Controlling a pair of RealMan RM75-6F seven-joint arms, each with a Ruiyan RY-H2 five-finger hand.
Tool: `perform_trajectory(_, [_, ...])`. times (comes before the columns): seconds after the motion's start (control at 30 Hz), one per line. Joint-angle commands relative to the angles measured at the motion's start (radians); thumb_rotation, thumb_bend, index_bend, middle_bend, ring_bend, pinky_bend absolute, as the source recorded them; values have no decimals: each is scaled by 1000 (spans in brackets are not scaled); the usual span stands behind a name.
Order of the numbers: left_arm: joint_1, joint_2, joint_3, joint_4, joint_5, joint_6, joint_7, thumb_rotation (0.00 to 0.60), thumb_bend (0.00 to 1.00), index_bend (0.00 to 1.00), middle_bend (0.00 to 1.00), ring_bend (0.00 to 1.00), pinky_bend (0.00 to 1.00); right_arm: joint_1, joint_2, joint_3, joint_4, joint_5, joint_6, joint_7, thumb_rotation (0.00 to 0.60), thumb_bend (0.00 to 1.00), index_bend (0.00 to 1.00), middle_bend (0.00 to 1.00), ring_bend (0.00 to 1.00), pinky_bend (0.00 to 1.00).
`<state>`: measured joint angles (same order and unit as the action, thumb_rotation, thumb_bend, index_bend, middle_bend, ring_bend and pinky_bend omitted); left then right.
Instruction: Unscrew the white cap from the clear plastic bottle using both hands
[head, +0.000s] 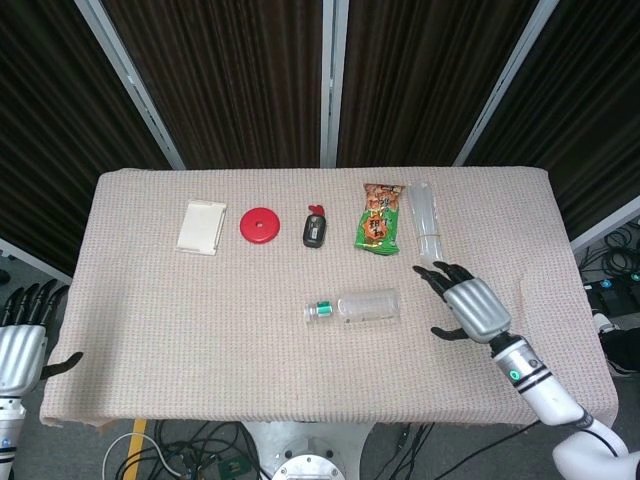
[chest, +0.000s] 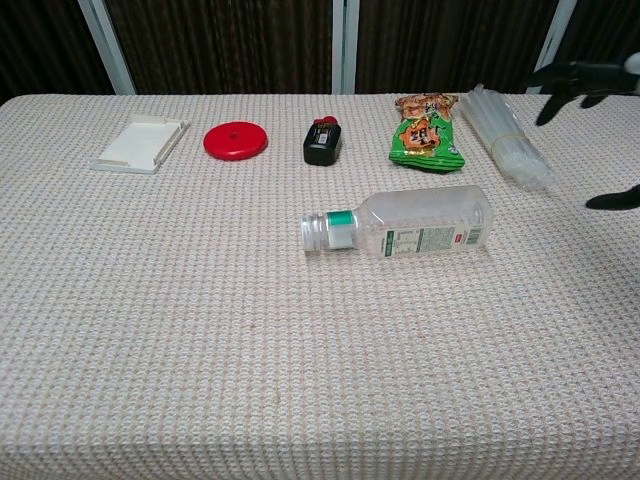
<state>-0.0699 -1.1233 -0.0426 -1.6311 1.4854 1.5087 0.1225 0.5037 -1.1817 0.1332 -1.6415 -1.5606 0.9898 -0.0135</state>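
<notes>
The clear plastic bottle (head: 367, 305) (chest: 428, 222) lies on its side mid-table, its white cap (head: 312, 313) (chest: 314, 232) pointing left next to a green neck band. My right hand (head: 470, 303) hovers open over the table just right of the bottle's base, fingers spread toward it, not touching. In the chest view only its dark fingertips (chest: 580, 78) show at the right edge. My left hand (head: 20, 335) hangs open off the table's left front corner, holding nothing.
Along the back of the cloth-covered table (head: 180, 330) lie a white tray (head: 201, 227), a red disc (head: 260, 224), a small black bottle (head: 315, 228), a green snack packet (head: 379, 218) and a clear sleeve of plastic tubes (head: 427, 226).
</notes>
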Motion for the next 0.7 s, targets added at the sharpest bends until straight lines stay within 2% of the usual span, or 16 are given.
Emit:
perform_trajectory(0.03, [-4,2,-1,-1,-1,-6,0,600,0,99,36,3,6,81,-89,19,52,41,-91,-20,600,43,43,212,77,164])
perform_trajectory(0.47, [-12,-1,-4,17,-8,-22,-24,600,0,99,36,3,6,201,-286,36,201,139,-176,-135,600,27,103,227,79,165])
perform_trajectory(0.7, [-16,1,-3,22,0,-22,-28,600,0,99,36,3,6,238,-351,31,263,159,-192,-121,600,33,181,271,89,165])
